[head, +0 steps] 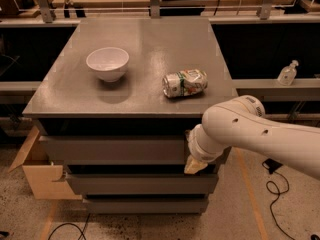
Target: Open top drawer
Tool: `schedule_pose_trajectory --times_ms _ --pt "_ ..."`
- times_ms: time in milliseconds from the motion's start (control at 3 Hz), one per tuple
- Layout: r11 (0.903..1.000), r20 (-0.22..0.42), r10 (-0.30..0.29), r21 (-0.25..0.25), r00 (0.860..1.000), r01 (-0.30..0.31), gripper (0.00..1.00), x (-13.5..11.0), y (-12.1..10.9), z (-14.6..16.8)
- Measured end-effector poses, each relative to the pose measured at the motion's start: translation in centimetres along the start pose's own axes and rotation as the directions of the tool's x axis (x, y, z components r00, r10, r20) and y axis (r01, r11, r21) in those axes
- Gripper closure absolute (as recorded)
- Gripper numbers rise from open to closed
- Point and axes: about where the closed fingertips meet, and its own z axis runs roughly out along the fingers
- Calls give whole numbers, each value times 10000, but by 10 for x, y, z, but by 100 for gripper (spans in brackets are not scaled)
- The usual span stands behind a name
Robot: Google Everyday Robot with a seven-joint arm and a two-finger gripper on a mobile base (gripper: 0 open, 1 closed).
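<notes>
At the top drawer (115,150), end effector (194,165) hangs half-hidden.

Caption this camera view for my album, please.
Robot's gripper at the grey top drawer, below a tabletop bowl and can.

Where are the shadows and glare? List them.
Camera view: warm, dim light; soft sheen on the cabinet top; the bowl casts a shadow toward the camera; deep shade above the top drawer; the gripper, at that drawer's lower right edge, is lit.

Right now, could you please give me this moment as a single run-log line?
step: open top drawer | claw: at drawer front's right end, low | on top: white bowl, can on its side
</notes>
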Motion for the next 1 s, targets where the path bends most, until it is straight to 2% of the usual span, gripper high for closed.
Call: schedule_pose_trajectory --times_ms 333,667,1000 --pt "9996 -102 184 -232 9998 -186 65 14 18 -11" --pt "9995 -104 188 -236 9998 -190 87 13 16 -17" --pt "9995 -105 187 -237 9998 -190 100 11 14 -25"
